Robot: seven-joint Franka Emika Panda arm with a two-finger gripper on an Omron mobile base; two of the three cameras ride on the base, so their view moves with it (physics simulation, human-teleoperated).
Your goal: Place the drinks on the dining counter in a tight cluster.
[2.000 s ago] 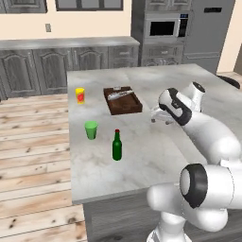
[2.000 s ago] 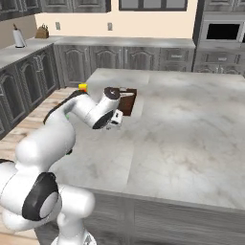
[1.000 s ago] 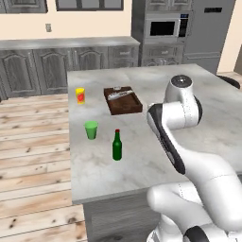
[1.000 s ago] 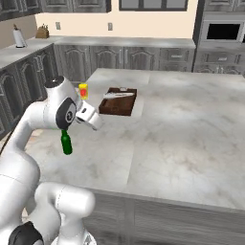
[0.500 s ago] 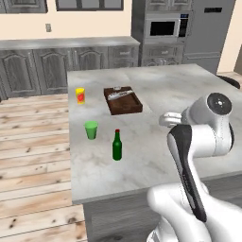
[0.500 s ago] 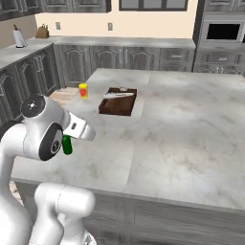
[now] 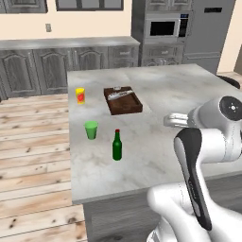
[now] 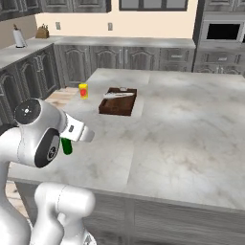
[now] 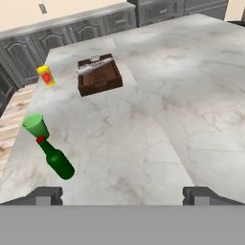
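Observation:
One of the drinks, a slim dark green bottle (image 7: 116, 145) with a red cap, stands upright near the left front part of the dining counter (image 7: 160, 90). From the hand it appears at lower left (image 9: 56, 160). In the right base view its lower part (image 8: 67, 146) peeks out behind my arm. My gripper (image 9: 122, 195) is open, its fingertips (image 9: 45, 195) far apart with nothing between them. It hovers above the counter's near edge, pulled back close to my body and to the right of the bottle.
A green cup (image 7: 91, 130) stands just behind-left of the bottle and a yellow cup (image 7: 80, 95) farther back. A brown wooden tray (image 7: 123, 99) holding a utensil lies mid-counter. Wood floor runs left of the island, and grey cabinets line the back wall.
My arm has folded back from over the counter's middle toward my base, carrying the open gripper with it. The bottle, cups and tray have not moved.

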